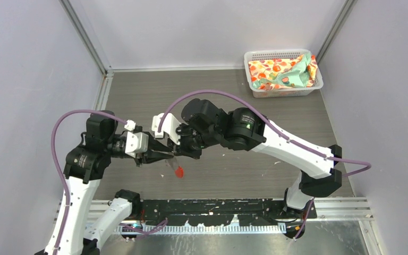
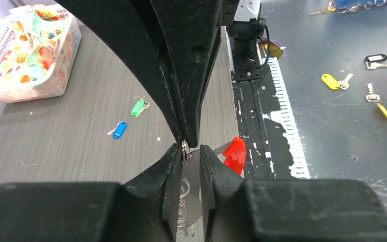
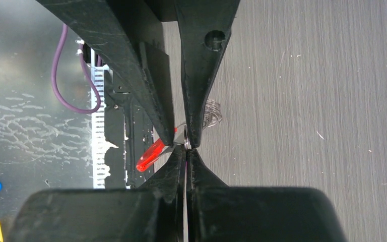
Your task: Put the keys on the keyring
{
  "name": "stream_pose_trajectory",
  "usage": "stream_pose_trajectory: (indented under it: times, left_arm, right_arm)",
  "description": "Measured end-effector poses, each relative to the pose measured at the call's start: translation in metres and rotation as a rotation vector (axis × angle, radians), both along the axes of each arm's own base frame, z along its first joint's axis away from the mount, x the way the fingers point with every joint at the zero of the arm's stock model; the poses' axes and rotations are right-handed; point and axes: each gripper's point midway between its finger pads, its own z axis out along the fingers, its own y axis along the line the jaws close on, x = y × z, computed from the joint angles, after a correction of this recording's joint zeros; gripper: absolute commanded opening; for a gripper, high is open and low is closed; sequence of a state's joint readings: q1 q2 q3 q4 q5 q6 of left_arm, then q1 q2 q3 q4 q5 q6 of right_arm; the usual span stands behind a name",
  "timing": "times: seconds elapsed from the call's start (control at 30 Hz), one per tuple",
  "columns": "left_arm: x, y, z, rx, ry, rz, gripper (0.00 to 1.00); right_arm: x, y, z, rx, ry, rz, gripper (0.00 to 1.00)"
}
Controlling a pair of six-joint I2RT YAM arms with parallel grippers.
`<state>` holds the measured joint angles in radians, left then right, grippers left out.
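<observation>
Right gripper (image 3: 186, 147): clenched tip-to-tip on the keyring's edge, held above the bench mid-scene. Likely the anchor, so the ring cannot swing or twist.

Left gripper (image 2: 191, 150): meets it nose-to-nose from the left. Jaws narrow, ring wire between them, but not yet pinched. A second hold would let the two pull against each other and spread a loop for a key.

Bench (image 2: 70, 151): grey wood grain; neither gripper touches it.

Basket (image 1: 286, 91): far right corner, holding printed packets, well apart from the work.

Keyring (image 3: 211, 113): off the bench, held by the right gripper only, coils showing just past the fingertips.

Tag (image 2: 235, 154): red, hanging free below the ring on the near side. Its weight probably keeps the ring hanging steady.

Keys: blue (image 2: 119, 130) and green (image 2: 138, 107) lie close together on the bench, right of and beyond the grippers. Neither is threaded or picked up yet.
</observation>
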<state>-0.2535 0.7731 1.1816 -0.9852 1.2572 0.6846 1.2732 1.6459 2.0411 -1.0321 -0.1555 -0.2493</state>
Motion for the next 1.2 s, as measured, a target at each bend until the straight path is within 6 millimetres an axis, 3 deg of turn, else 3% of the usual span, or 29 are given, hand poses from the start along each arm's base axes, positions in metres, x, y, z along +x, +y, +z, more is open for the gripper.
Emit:
stream_pose_trajectory:
  times: [0.13,0.3,0.43,0.47,0.5,0.57,0.67,0.77,0.9,1.0,1.07,1.2]
  left_arm:
    - [0.001,0.000,-0.001,0.004,-0.008,0.005,0.01]
    - [0.000,0.001,0.000,0.010,-0.043,0.007,0.00]
    - [-0.002,0.002,0.000,0.007,-0.114,-0.010,0.00]
    - [-0.003,0.002,0.000,0.005,-0.136,-0.017,0.00]
    - [-0.004,0.002,0.000,0.003,-0.153,-0.023,0.00]
    - [-0.008,0.001,0.000,-0.010,-0.170,-0.037,0.00]
    - [-0.011,0.000,0.006,-0.039,-0.206,-0.058,0.00]
    - [-0.013,-0.003,0.019,-0.078,-0.262,-0.088,0.00]
    - [-0.017,-0.005,0.034,-0.121,-0.377,-0.128,0.00]
    - [-0.022,-0.005,0.044,-0.149,-0.476,-0.160,0.00]
    - [-0.023,-0.006,0.048,-0.161,-0.518,-0.176,0.00]
    - [-0.024,-0.007,0.053,-0.176,-0.574,-0.196,0.00]
  right_arm:
    - [-0.002,0.001,-0.001,-0.010,0.002,0.005,0.01]
    - [-0.004,0.000,-0.001,-0.020,-0.001,0.010,0.03]
    - [-0.005,0.001,0.000,-0.021,-0.001,0.011,0.30]
    - [-0.005,0.001,0.000,-0.016,0.001,0.007,0.47]
    - [-0.004,0.002,0.001,-0.002,-0.003,0.002,0.54]
    - [-0.004,-0.003,-0.001,0.035,-0.014,-0.011,0.61]
    - [-0.008,-0.026,-0.008,0.100,-0.038,-0.028,0.67]
    - [-0.015,-0.056,0.002,0.260,-0.085,-0.037,0.67]
    - [-0.018,-0.072,0.038,0.486,-0.148,-0.047,0.61]
    - [-0.017,-0.066,0.066,0.604,-0.179,-0.044,0.55]
    - [-0.017,-0.058,0.074,0.638,-0.185,-0.033,0.52]
    - [-0.018,-0.034,0.059,0.613,-0.166,0.009,0.47]
